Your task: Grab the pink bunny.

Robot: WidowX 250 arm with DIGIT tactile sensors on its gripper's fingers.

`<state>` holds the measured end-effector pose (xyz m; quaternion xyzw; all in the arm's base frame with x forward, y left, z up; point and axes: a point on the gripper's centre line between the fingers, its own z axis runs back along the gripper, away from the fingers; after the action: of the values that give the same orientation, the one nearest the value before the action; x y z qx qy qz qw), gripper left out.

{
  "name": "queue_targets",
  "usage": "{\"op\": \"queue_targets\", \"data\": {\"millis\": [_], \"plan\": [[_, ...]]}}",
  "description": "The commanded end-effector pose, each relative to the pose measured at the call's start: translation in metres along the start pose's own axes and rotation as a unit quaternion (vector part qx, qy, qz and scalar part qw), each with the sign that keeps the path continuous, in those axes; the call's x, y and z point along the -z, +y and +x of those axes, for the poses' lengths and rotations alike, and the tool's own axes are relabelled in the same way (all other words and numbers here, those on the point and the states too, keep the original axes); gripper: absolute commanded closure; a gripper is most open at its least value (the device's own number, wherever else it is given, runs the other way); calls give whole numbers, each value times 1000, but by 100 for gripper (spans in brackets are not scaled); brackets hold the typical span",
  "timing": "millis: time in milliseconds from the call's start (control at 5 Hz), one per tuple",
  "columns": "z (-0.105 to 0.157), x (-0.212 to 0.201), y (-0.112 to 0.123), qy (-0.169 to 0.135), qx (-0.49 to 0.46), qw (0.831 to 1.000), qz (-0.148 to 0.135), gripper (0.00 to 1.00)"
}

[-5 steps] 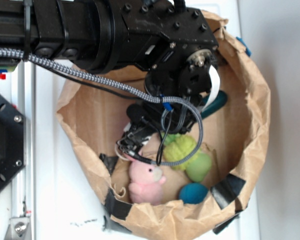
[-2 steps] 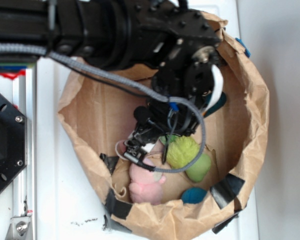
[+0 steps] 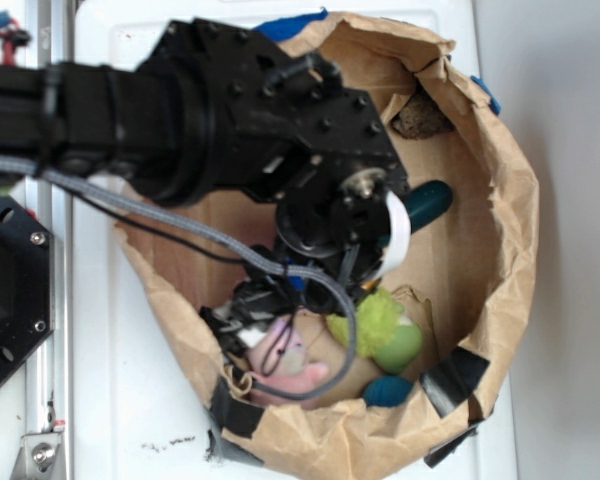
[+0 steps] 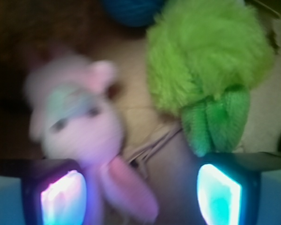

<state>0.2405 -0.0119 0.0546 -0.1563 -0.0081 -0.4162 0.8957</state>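
The pink bunny (image 4: 79, 126) lies on the paper floor of the bag, its ears pointing toward my jaws; one ear reaches into the gap near the left finger. In the exterior view the pink bunny (image 3: 285, 358) sits at the bag's lower left, partly covered by my arm and cable. My gripper (image 4: 140, 194) is open, hovering low just over the bunny's ears, its fingers (image 4: 63, 197) glowing. In the exterior view the gripper (image 3: 252, 312) is dark and sits right above the bunny's head. Nothing is clamped.
A fuzzy yellow-green plush (image 4: 206, 70) lies right of the bunny, close to the right finger, also seen as the green plush (image 3: 380, 325). A teal ball (image 3: 388, 390), a dark teal object (image 3: 425, 203) and the crumpled brown bag wall (image 3: 510, 240) surround them.
The arm has swung down and to the left inside the bag, dropping the gripper from beside the green plush to right over the bunny's head. The bunny has shifted a little.
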Motion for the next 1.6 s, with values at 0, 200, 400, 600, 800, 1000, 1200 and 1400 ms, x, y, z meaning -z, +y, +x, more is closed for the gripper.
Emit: {"op": "queue_targets", "data": {"millis": [0,200,400,600,800,1000,1200,1400], "plan": [[3,-28,-17,-45,41,998,12,0],[9,-23,-17,-57,25,998,-2,0],[17,-16,-16,-48,22,999,-5,0],[25,-1,-16,-39,29,999,6,0],[32,12,-17,-53,40,998,-19,0],[39,26,-22,-44,79,995,-41,0],[38,39,-34,-13,149,988,-30,0],[30,44,-50,4,177,983,-39,31]]}}
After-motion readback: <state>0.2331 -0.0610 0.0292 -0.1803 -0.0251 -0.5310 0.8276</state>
